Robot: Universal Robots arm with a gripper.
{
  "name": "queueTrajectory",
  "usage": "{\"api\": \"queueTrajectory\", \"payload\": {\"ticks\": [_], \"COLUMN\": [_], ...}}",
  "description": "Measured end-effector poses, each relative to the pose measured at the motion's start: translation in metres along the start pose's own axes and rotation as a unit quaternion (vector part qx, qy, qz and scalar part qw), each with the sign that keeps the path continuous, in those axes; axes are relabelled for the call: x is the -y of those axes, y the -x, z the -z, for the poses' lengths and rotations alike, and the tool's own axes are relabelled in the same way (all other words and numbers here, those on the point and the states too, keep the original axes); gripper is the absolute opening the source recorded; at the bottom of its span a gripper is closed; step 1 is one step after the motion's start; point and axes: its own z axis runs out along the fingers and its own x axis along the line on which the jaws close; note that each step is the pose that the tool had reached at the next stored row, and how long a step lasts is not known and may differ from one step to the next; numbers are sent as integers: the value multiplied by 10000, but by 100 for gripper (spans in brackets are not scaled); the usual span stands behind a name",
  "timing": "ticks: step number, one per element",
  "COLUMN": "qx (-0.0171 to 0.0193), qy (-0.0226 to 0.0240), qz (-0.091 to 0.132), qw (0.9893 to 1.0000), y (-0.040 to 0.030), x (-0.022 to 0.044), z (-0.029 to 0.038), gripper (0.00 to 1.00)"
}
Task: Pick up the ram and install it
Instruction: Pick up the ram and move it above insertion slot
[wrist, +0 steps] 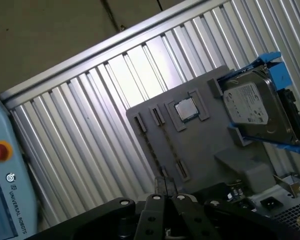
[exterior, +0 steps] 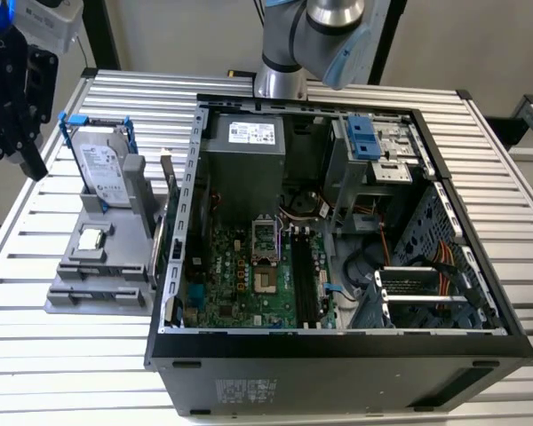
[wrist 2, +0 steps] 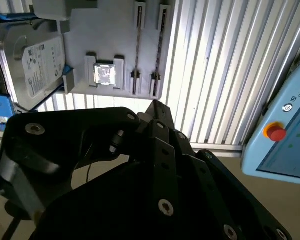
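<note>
lol my pincer (wrist: pixel 165 186) was squeezed fully shut on nothing, hanging above the table (wrist: pixel 90 110) near the tray (wrist: pixel 200 145) with the drive (wrist: pixel 255 107)

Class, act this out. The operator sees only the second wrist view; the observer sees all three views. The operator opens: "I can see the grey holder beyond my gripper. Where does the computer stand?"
Observer: In the exterior view the open computer case stands close beside the grey holder, on the exterior view's right.
Operator: Are its memory slots free?
Observer: The long black slots on the motherboard look empty.
Operator: And how is my gripper set?
Observer: In the first wrist view the gripper has its fingertips together, with nothing between them.
</note>
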Motion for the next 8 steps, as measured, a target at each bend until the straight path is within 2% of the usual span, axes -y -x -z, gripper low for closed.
{"api": "queueTrajectory", "payload": {"ticks": [8], "qx": [-4], "qy": [-4], "qz": [313], "qw": [9995], "y": [5], "x": [-3], "z": [0], "gripper": [0]}}
